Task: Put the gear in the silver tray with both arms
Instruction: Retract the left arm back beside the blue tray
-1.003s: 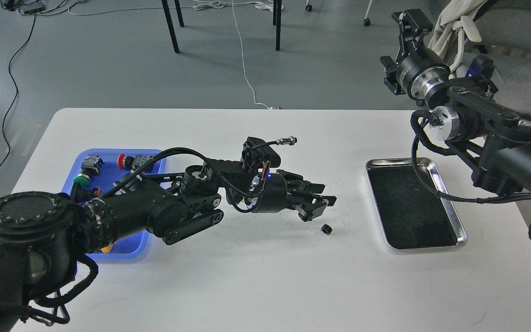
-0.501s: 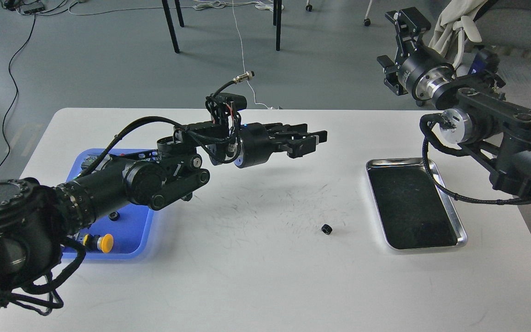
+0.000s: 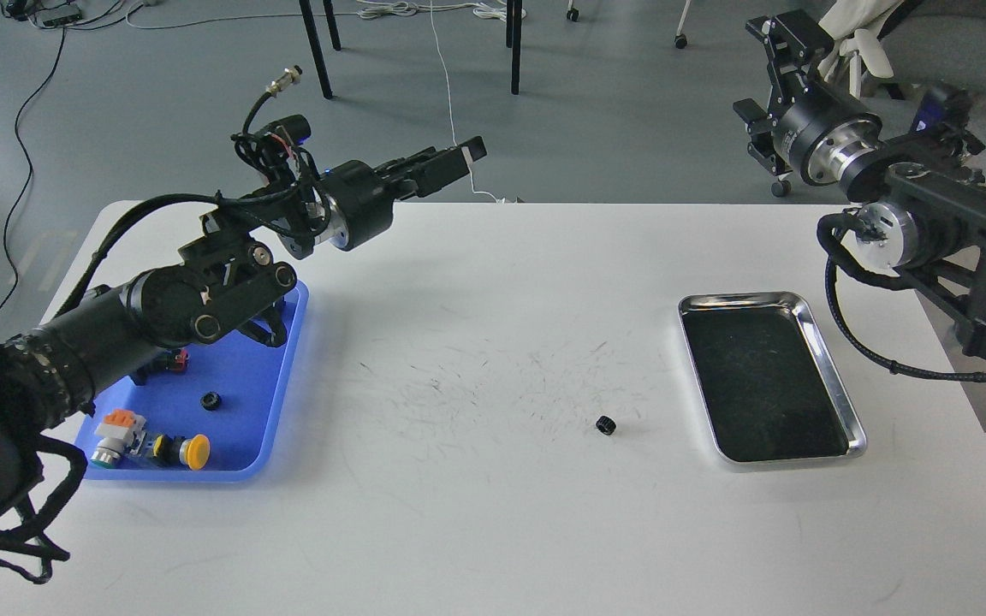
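Since a second ago the left arm has swung up and back from the table's middle, so the left gripper (image 3: 450,160) now hangs above the far table edge, its fingers drawn close together with nothing between them. Left behind on the bare white table (image 3: 493,530) lies the gear (image 3: 605,425), a small black toothed ring, resting alone at the right edge of a patch of fine dark scuff marks, near the silver tray (image 3: 835,376) but apart from it. That tray is a shiny metal rectangle with rounded corners, a raised rim and a dark reflective bottom, lying flat toward the right side. At the left sits a blue plastic tray (image 3: 240,381), partly covered by the left arm; it holds a second small black ring (image 3: 211,399), a yellow push button (image 3: 194,452) and an orange-topped switch (image 3: 117,426). Raised off the table's far right corner, the right gripper (image 3: 780,64) is spread wide open.
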Action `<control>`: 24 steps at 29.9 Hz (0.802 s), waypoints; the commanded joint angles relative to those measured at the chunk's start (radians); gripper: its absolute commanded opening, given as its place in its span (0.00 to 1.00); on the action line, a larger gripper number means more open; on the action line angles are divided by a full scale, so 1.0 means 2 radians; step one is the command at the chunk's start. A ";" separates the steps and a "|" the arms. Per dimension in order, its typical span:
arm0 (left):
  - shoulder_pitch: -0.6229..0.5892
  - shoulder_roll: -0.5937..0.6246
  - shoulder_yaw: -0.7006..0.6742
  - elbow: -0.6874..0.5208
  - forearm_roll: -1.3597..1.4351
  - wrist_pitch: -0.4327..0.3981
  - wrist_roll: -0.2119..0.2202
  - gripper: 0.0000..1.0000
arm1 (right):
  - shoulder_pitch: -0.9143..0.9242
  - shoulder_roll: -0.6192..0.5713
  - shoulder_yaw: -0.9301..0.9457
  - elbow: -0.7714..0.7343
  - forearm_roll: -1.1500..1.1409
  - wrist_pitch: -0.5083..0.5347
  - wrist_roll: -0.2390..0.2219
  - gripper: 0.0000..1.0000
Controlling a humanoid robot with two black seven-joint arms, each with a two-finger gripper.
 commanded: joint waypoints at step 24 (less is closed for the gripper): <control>0.019 0.090 -0.008 0.102 -0.320 -0.146 0.000 0.98 | 0.098 -0.033 -0.200 0.132 -0.312 0.048 0.003 0.98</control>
